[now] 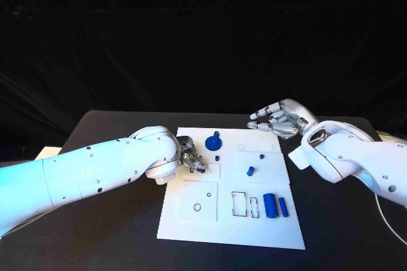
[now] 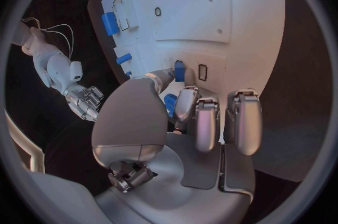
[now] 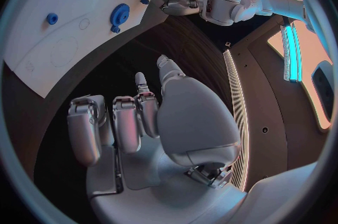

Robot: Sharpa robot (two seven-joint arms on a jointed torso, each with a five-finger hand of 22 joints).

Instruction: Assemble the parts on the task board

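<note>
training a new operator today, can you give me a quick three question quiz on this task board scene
1. True or false: the right hand holds a blue part.
2. Which hand is over the task board? A) left hand B) right hand C) both
3. Fill in: the blue gear lies at the board's ____ end, far or near, seen from the robot.

Key
1. False. The right hand hovers over the black table past the board's far right corner, fingers apart and nothing in them.
2. A. The left hand is at the board's left side, fingertips on a small blue part.
3. Far.
</note>
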